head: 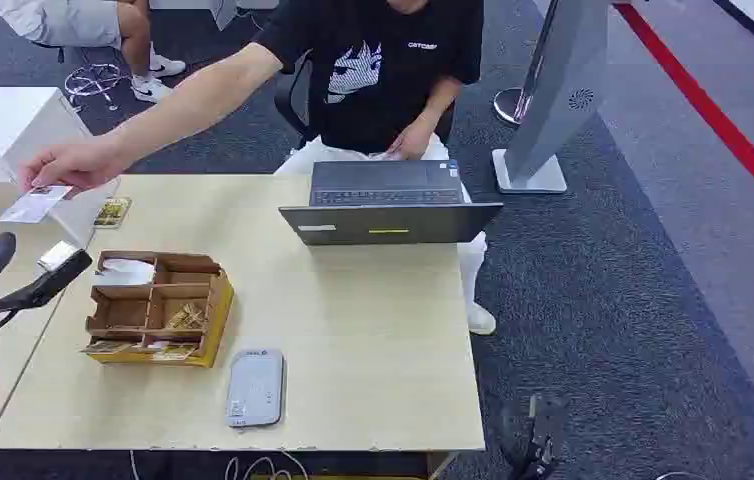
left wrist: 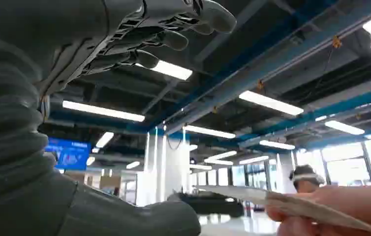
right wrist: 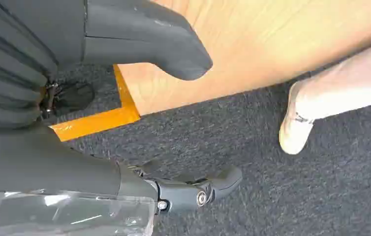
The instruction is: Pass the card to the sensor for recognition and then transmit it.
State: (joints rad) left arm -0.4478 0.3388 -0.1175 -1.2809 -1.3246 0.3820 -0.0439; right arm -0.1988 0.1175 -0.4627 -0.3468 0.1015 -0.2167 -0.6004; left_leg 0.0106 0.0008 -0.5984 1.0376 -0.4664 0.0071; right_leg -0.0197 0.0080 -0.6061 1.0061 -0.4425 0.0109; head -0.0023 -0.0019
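A person's hand point(head: 71, 163) holds a white card point(head: 35, 203) over the table's far left corner. My left hand point(head: 13, 275) is just below and in front of it, fingers spread, holding nothing. In the left wrist view the card point(left wrist: 292, 204) lies in the person's fingers, apart from my thumb point(left wrist: 124, 216) and my fingers point(left wrist: 173, 24). The grey sensor pad point(head: 255, 387) lies flat near the table's front edge. My right hand point(head: 533, 432) hangs beside the table's right front corner, its thumb point(right wrist: 173, 44) and fingers point(right wrist: 208, 189) apart and empty.
A compartmented cardboard box point(head: 158, 305) stands between my left hand and the sensor. An open laptop point(head: 388, 205) sits at the far edge in front of the seated person. A small yellow packet point(head: 113, 211) lies near the card. A white kiosk stand point(head: 553, 100) rises at the back right.
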